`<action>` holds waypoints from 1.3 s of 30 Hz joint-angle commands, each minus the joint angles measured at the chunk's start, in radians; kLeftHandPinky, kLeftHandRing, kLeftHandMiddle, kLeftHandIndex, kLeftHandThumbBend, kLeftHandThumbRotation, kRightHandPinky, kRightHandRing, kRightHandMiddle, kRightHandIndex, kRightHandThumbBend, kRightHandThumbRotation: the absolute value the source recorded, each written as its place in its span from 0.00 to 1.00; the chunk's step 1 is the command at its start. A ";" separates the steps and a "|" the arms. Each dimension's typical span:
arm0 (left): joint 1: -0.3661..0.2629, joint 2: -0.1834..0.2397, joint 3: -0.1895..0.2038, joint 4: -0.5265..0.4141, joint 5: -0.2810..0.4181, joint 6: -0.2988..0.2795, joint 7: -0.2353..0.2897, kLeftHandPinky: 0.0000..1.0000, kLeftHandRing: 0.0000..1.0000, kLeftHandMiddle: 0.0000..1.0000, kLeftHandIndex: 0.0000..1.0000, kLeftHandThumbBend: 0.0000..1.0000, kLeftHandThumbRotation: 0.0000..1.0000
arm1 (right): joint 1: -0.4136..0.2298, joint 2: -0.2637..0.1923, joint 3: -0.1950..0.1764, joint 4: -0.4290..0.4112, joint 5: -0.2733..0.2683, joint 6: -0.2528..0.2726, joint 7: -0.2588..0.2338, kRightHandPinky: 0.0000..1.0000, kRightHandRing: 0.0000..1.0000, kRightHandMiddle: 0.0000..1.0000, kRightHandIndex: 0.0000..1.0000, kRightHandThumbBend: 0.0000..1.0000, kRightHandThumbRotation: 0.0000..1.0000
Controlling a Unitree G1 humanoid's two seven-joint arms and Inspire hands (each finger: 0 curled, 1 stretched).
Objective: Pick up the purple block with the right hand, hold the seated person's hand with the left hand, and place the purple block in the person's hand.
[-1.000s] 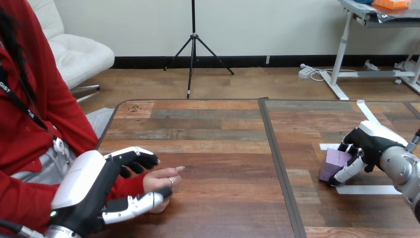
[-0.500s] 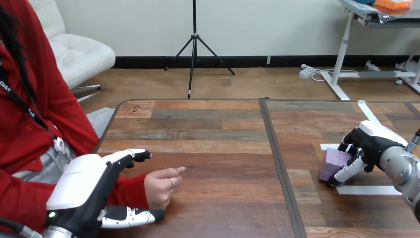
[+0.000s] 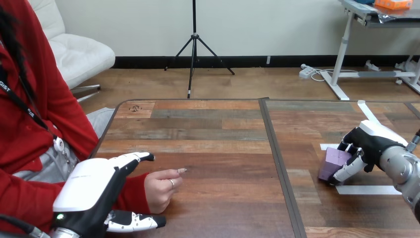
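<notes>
While the purple block (image 3: 331, 162) is gripped by the curled right hand (image 3: 371, 144) near the worktop's (image 3: 218, 129) right edge, the left hand (image 3: 91, 188) is spread open beside the person's hand (image 3: 159, 187).

Left hand (image 3: 89, 191) and right hand (image 3: 374, 139) are black with white shells; right forearm (image 3: 403, 171) silver.

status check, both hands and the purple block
Left hand open, spread over the red sleeve behind the person's hand, not clasping. Right hand curled round small purple block by white tape strips. Nothing lies between.
</notes>
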 commanded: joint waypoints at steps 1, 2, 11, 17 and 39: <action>-0.067 0.036 -0.015 -0.021 0.021 0.028 0.027 0.72 0.81 0.85 0.81 1.00 0.31 | -0.056 -0.002 -0.018 -0.028 0.015 -0.010 -0.016 0.45 0.51 0.54 0.50 0.71 0.00; -0.068 0.038 -0.017 -0.022 0.024 0.033 0.025 0.72 0.82 0.86 0.82 1.00 0.31 | -0.056 -0.001 -0.018 -0.028 0.015 -0.009 -0.016 0.45 0.51 0.54 0.50 0.71 0.00; -0.071 0.048 -0.037 -0.040 0.048 0.103 -0.010 0.76 0.83 0.87 0.84 1.00 0.31 | -0.057 0.001 -0.018 -0.028 0.020 -0.006 -0.019 0.46 0.52 0.55 0.50 0.71 0.00; -0.079 0.059 -0.056 -0.037 0.051 0.131 -0.014 0.75 0.81 0.84 0.82 1.00 0.28 | -0.058 0.001 -0.016 -0.027 0.019 -0.006 -0.021 0.46 0.52 0.55 0.50 0.71 0.00; -0.140 0.091 -0.134 0.020 0.104 0.210 -0.010 0.70 0.74 0.77 0.76 1.00 0.10 | -0.061 0.002 -0.015 -0.032 0.020 -0.011 -0.024 0.45 0.51 0.54 0.49 0.72 0.00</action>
